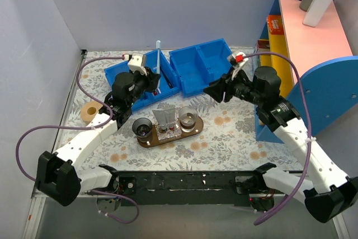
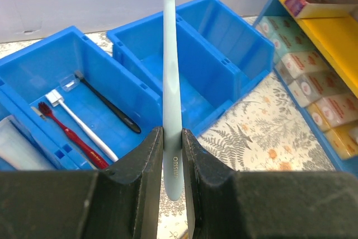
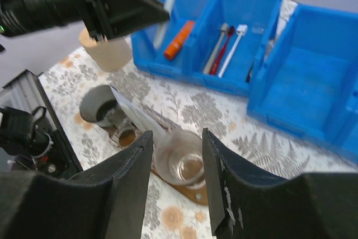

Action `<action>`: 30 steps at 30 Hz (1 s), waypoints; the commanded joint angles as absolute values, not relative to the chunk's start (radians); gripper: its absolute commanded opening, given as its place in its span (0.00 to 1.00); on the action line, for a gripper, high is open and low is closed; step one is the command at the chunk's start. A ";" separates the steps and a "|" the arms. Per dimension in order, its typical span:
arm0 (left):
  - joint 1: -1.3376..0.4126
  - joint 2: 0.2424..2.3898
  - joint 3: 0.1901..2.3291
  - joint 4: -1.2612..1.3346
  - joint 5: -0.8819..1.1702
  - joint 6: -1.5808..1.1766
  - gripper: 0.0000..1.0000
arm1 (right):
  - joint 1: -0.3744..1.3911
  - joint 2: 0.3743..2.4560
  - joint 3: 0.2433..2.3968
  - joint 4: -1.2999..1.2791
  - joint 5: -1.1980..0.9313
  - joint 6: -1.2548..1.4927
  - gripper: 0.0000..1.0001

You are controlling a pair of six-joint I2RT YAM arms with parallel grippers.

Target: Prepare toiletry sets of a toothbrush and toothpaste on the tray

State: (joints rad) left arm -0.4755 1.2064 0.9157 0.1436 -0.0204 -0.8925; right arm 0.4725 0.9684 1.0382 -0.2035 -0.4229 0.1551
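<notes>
Newbie: Advice wanted on this step. Left gripper (image 2: 172,138) is clamped on the very bottom of the toothbrush (image 2: 170,71), which stands upright above the left bin (image 2: 33,65). I'm guessing it goes over to the right gripper now?

Oldhand: Yeah, that's how I'd read it. Keep it vertical, bring it back toward the tray, and lower the handle end into a cup rather than dropping it. The grip sits so low that the long end could wobble, so go slow. Right gripper (image 3: 177,134) hangs behind and to the right of the glass cup (image 3: 179,160), jaws apart with nothing in them. I'd bring it in gently, so the arms don't bump.

Newbie: And what's in what?

Oldhand: Nearest, the tray carries both cups. What looks like the toothpaste (image 1: 164,118) leans between them, and I can't tell if it's actually in one. The glass cup looks bare inside. Behind that, one compartment of the left bin holds a red toothbrush (image 2: 70,135), a white one (image 2: 84,124) and a black one (image 2: 109,103), and the next has an orange tube (image 3: 179,40). I see nothing in the right bin (image 2: 224,37). Farthest right, the yellow shelf (image 2: 330,32) has rows of small boxes (image 2: 310,88) under it.
</notes>
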 commanded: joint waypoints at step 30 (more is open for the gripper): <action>-0.798 1.043 0.825 0.199 0.017 -0.680 0.00 | 0.551 1.324 1.506 -0.087 -0.434 0.408 0.62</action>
